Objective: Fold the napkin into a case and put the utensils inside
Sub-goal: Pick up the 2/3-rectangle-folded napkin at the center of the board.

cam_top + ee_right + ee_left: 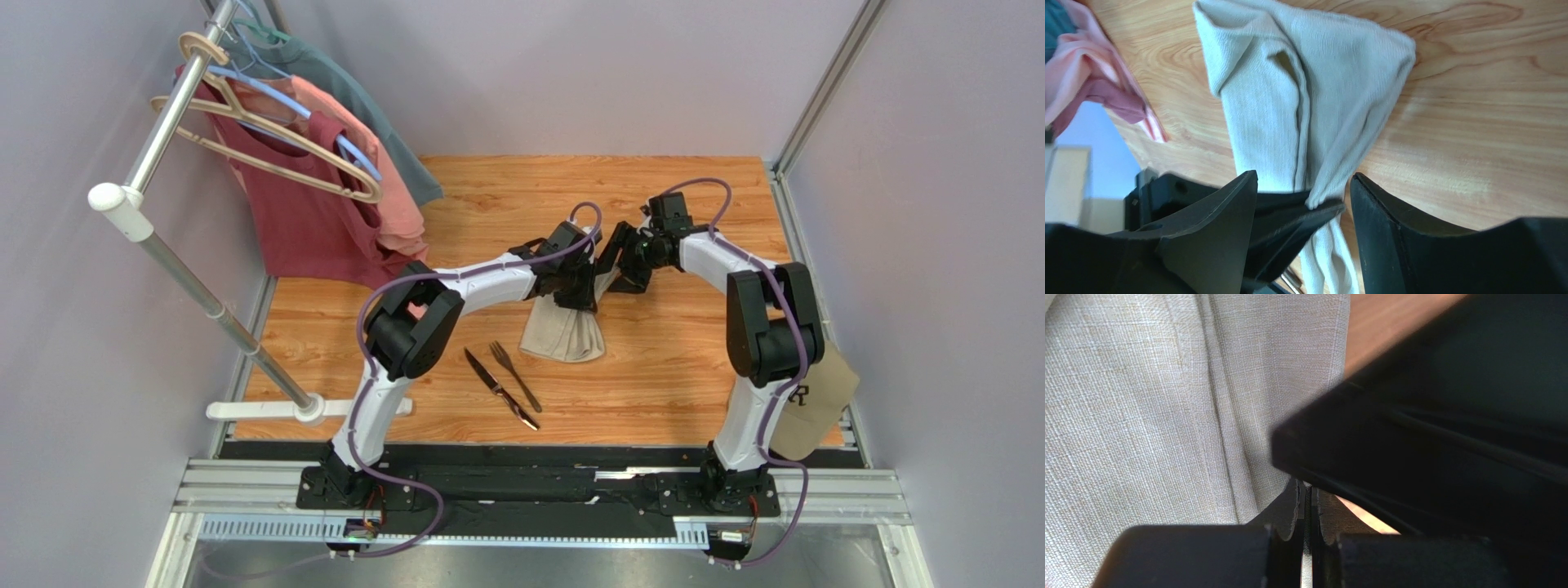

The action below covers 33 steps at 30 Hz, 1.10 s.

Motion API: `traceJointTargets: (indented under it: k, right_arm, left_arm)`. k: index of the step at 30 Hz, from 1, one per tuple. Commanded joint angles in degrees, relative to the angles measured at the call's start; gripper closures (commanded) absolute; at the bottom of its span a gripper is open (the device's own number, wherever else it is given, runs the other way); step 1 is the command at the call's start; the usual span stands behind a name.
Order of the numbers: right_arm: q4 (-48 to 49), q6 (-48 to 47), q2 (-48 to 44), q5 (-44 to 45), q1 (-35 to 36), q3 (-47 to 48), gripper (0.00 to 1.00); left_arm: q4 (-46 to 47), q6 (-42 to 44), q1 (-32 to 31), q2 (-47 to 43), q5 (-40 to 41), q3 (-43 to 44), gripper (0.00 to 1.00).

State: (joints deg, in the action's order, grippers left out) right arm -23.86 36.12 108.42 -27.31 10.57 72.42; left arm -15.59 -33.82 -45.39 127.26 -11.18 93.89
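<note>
While left jaws pinch napkin point(564, 333), right jaws gape.

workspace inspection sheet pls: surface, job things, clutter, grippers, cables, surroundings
surface: wooden tabletop, no damage seen
job's things: napkin bunched, one end lifted; fork and knife lying close together on the wood, outside the cloth
clutter: tan cap at the table's right edge; shirts hanging on a rack at the left
grippers: left gripper jaws shut on the napkin; right gripper jaws open around the same end
cables: purple cables loop along both arms
surroundings: grey walls, metal rail at the near edge
</note>
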Motion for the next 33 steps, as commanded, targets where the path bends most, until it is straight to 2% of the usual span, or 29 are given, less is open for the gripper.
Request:
traceJointTargets:
  k: [1,5,8,13,19,20,26,31,33]
  right_arm:
    - [-1.8,0.1,1.8,1.7,0.5,2.0,0.4]
    - [-3.5,-0.6,0.8,3.3,0.6,0.6,0.41]
    - [-1.1,0.3,-1.1,5.1,0.5,-2.9,0.4]
    - [-2.5,1.0,2.0,5.9,1.0,0.8,0.42]
    - [-5.7,3.2,4.4,9.8,4.0,4.1,0.52]
    - [-5.9,3.3,4.8,10.3,4.5,4.3,0.57]
    - [-9.4,2.4,5.6,15.1,5.3,5.4,0.7]
    - [-13.3,-0.9,4.3,19.3,5.3,6.9,0.71]
    - [-13.8,-1.7,4.2,19.9,5.3,7.2,0.77]
  left_arm:
    - [3.7,-1.5,-0.4,-4.7,-4.2,-1.2,1.0]
    - [4.5,-1.7,-0.3,-6.0,-3.8,-2.7,1.0]
    - [4.6,-1.7,-0.3,-6.4,-4.1,-2.9,1.0]
    - [6.0,-2.5,-0.4,-6.9,-5.3,-3.7,1.0]
    - [6.7,-2.4,-0.4,-6.9,-6.1,-3.4,1.0]
    - [7.0,-2.3,-0.4,-6.9,-6.4,-3.4,1.0]
    - [8.0,-1.9,-0.4,-6.4,-7.5,-3.4,1.0]
    - [8.7,-2.2,-0.4,-6.3,-7.5,-3.4,1.0]
    - [9.0,-2.5,-0.4,-6.2,-7.8,-3.4,1.0]
